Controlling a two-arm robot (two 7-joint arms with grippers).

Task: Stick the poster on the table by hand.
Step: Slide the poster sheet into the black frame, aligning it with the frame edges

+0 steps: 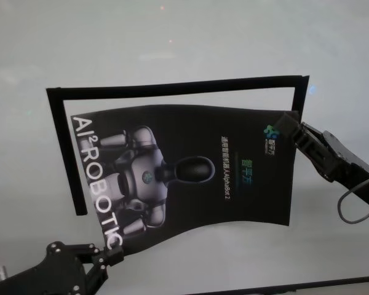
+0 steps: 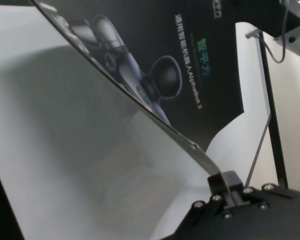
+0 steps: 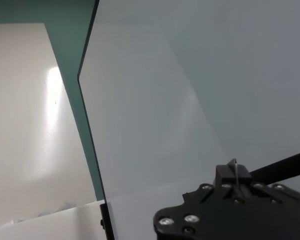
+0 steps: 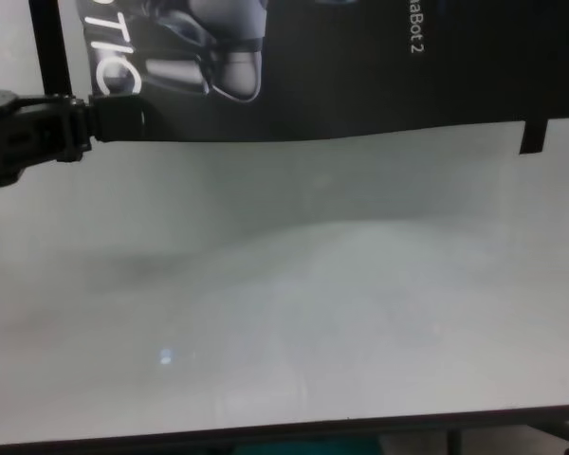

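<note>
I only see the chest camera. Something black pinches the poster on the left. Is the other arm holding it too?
Observer: Yes. In the head view the right end effector grips the poster at its far right corner.
Operator: Is it lying flat?
Observer: No. The left wrist view shows its edge bowed and raised above the table.
Operator: Is there a mark for it?
Observer: The head view shows black tape strips along the poster's far and left sides.
</note>
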